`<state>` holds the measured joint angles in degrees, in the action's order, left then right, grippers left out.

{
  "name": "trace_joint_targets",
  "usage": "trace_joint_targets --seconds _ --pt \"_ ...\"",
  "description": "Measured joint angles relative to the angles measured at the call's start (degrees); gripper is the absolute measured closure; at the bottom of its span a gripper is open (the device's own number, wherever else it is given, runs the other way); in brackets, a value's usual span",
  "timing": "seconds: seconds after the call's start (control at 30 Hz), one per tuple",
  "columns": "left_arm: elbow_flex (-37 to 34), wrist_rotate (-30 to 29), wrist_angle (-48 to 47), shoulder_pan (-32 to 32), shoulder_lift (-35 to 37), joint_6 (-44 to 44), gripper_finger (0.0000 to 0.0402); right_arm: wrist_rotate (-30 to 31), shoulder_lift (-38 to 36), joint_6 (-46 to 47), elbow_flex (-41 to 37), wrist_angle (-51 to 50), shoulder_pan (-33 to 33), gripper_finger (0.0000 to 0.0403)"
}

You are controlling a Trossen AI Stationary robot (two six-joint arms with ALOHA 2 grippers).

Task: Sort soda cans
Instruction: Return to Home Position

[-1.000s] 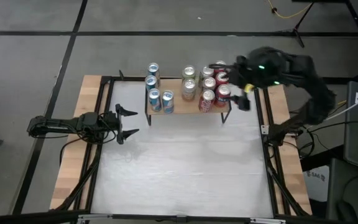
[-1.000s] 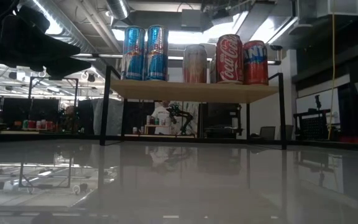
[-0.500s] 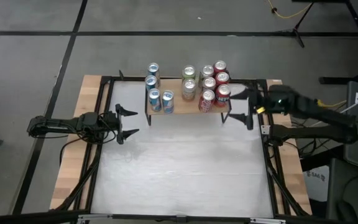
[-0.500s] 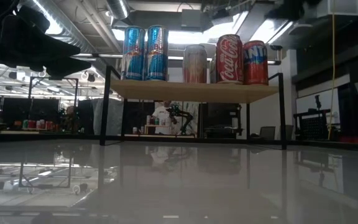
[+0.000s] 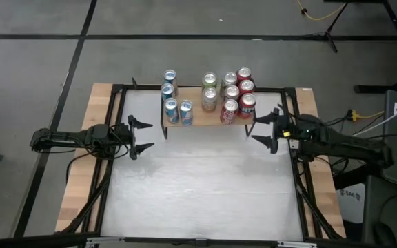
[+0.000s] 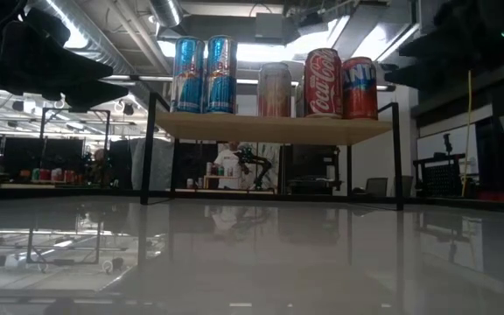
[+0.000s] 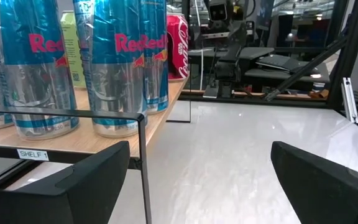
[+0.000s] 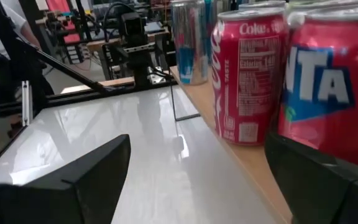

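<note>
Several soda cans stand upright on a raised wooden shelf [image 5: 209, 122] at the table's far side: blue-silver cans [image 5: 178, 110] on its left, pale and silver cans [image 5: 209, 96] in the middle, red cans [image 5: 238, 103] on its right. They also show in the low view [image 6: 322, 83]. My left gripper [image 5: 140, 136] is open and empty, left of the shelf. My right gripper [image 5: 267, 129] is open and empty, just right of the shelf's right end, next to the red cans [image 8: 250, 74].
The shelf stands on thin black legs [image 6: 399, 156] with open room beneath it. A black frame rail [image 5: 295, 148] runs along the table's right side, another along the left [image 5: 109, 162]. The white tabletop [image 5: 205, 186] stretches toward the near edge.
My right gripper has come away from the red cans at the shelf's far right, moving down and toward the table's near edge. It now sits at can height beside the shelf's right end. The cans have kept their places.
</note>
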<state>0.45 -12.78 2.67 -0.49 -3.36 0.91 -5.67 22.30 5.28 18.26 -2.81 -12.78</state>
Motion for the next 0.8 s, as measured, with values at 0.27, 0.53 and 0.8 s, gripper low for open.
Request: trace_joint_targets --seconds 0.27,0.53,0.8 --pt "0.0 0.02 -0.01 -0.02 -0.01 0.0 0.0015 0.16 -10.25 0.3 -5.59 -0.1 0.0 0.0045" --pt "0.0 0.0 -0.01 0.0 -0.02 0.0 0.0015 0.5 -19.79 0.34 -9.68 -0.22 0.0 0.0045" --pt "0.0 0.0 0.01 0.0 0.0 -0.02 0.0015 4.12 -22.16 0.55 -13.85 -0.24 0.0 0.0045"
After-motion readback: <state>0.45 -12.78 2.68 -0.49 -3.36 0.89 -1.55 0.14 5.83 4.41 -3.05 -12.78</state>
